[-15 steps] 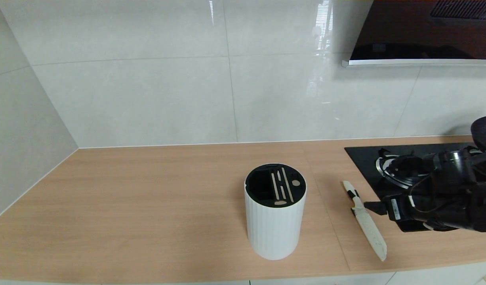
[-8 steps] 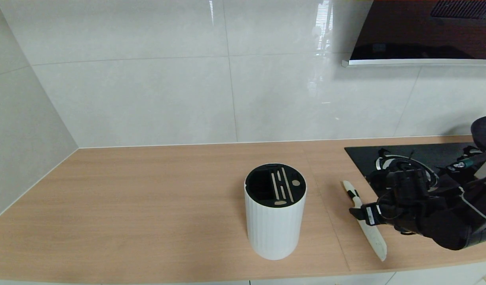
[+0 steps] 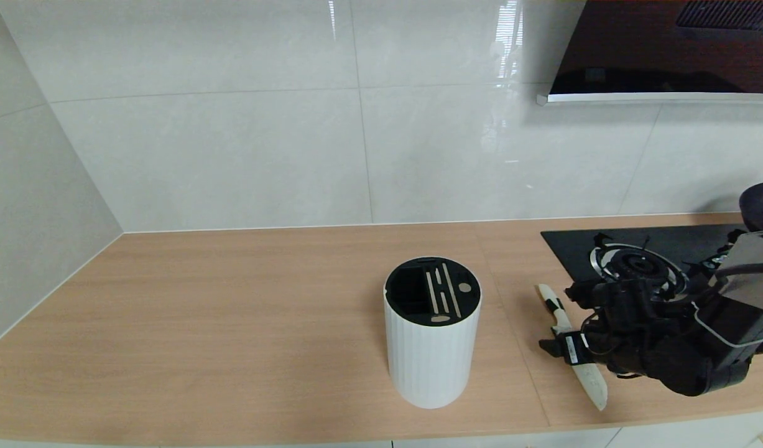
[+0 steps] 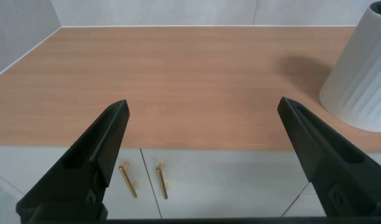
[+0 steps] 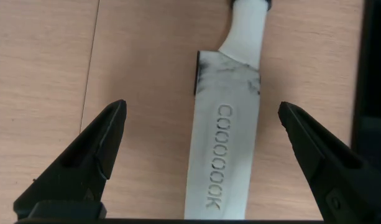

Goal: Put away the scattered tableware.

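Observation:
A knife (image 3: pixel 591 381) with a white blade and a white-and-black handle lies flat on the wooden counter (image 3: pixel 244 323), just left of the stove. My right gripper (image 3: pixel 561 318) hovers low over it, open. In the right wrist view the blade (image 5: pixel 224 155) runs between the two spread fingers (image 5: pixel 78 165) of the right gripper (image 5: pixel 201 109), which do not touch it. A white ribbed knife holder (image 3: pixel 432 348) with a black slotted top stands upright to the knife's left. My left gripper (image 4: pixel 201 107) is open with nothing in it, off the counter's front edge, with the holder (image 4: pixel 364 74) off to one side.
A black gas stove (image 3: pixel 642 261) with a burner lies right of the knife, and a dark pot (image 3: pixel 760 205) stands at its far right. A range hood (image 3: pixel 661 56) hangs above. Bare counter stretches left of the holder. Cabinet doors with gold handles (image 4: pixel 143 180) sit below the front edge.
My right arm has come down over the knife, so its open fingers now straddle the blade. The knife and holder have not moved.

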Controlling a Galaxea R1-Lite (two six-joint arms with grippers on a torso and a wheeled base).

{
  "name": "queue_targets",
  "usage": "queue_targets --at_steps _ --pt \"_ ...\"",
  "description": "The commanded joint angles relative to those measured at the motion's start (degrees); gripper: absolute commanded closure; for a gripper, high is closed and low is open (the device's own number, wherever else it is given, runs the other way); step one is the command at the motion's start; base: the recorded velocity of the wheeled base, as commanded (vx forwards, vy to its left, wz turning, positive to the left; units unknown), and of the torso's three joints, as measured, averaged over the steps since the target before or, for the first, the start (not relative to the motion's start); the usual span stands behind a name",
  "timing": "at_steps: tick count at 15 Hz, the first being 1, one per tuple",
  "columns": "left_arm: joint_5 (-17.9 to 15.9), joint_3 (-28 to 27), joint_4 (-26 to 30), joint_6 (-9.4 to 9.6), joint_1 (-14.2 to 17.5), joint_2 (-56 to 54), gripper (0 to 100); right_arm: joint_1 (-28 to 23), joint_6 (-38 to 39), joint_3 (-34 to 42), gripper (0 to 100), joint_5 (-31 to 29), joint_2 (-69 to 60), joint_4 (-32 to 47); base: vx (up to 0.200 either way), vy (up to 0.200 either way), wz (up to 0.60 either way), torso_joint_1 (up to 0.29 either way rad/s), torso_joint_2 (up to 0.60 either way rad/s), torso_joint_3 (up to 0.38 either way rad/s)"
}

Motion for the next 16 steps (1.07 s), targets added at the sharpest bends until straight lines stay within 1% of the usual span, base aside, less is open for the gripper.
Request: queue_targets --at_steps 1,4,7,12,16 --pt "0.02 0.01 -0.04 -0.03 0.02 0.09 0 -0.55 -0.02 -0.73 0 -0.03 1.12 -0.48 0.000 0.000 0.00 0.000 0.00 0.000" --pt "0.02 0.01 -0.04 -0.03 0.02 0.09 0 -0.72 1.65 -1.26 0 -0.30 2.43 -3.12 0.000 0.000 0.00 0.000 0.00 0.000" --pt "0.02 0.10 -0.04 -0.03 0.02 0.09 0 -0.72 3.40 -2.14 0 -0.30 3.14 -3.65 0.000 0.000 0.00 0.000 0.00 0.000" --pt "0.02 0.01 -0.04 -0.03 0.02 0.09 0 -1.60 3.40 -3.19 0 -0.56 5.42 -3.82 0.000 0.000 0.00 0.000 0.00 0.000" --pt "0.02 0.01 -0.04 -0.03 0.02 0.09 0 -1.60 3.40 -2.93 0 -0.74 5.60 -5.84 0.000 0.000 0.00 0.000 0.00 0.000"
